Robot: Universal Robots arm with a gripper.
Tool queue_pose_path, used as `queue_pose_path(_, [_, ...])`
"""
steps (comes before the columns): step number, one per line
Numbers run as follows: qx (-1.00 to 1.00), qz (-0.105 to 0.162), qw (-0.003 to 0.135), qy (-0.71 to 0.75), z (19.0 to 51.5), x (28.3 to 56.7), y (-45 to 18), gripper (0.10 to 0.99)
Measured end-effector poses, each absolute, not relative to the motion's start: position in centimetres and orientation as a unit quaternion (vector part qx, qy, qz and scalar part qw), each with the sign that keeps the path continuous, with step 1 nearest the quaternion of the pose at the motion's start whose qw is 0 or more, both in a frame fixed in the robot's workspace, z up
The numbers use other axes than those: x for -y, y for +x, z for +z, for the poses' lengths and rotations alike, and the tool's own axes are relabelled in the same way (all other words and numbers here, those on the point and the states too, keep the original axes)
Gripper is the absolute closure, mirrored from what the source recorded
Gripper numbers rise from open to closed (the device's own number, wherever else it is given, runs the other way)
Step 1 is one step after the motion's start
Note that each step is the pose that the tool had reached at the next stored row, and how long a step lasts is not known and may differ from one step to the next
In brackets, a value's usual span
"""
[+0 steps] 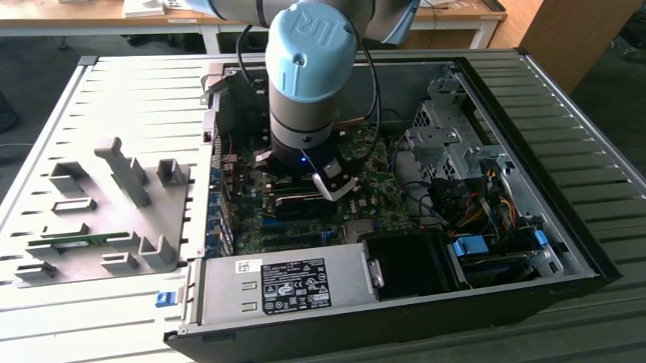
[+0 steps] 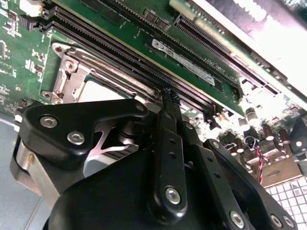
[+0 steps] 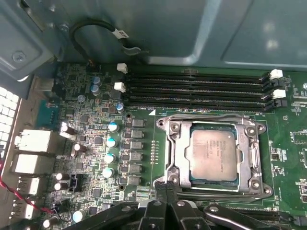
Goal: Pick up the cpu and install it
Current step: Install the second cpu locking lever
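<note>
One cpu (image 3: 214, 154) seated flush inside socket frame (image 3: 171, 158).

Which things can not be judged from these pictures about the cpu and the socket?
- Exterior view: the arm covers the socket, so the cpu cannot be seen there.
- First wrist view: the cpu lies in the socket; whether it is fully seated cannot be told.
- Second wrist view: the gripper hides most of the socket.

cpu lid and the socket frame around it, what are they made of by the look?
cpu: dull silver-grey metal lid, matte, soft even sheen. Socket frame: bright stamped metal, probably steel, shiny glints, screw heads at the corners. Alloy cannot be told.
</note>
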State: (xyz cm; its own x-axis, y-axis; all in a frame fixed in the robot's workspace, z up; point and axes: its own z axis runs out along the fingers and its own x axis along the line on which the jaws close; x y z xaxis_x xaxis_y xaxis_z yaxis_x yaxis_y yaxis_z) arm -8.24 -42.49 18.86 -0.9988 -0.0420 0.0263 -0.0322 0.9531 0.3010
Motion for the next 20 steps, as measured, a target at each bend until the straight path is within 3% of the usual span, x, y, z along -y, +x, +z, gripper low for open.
queue_pose_path(14, [0.987,-0.158,0.015,0.019,18.66,42.43,-8.79,0.98])
queue_pose_path(20, [0.988,-0.149,0.016,0.019,18.67,42.43,-8.8,0.98])
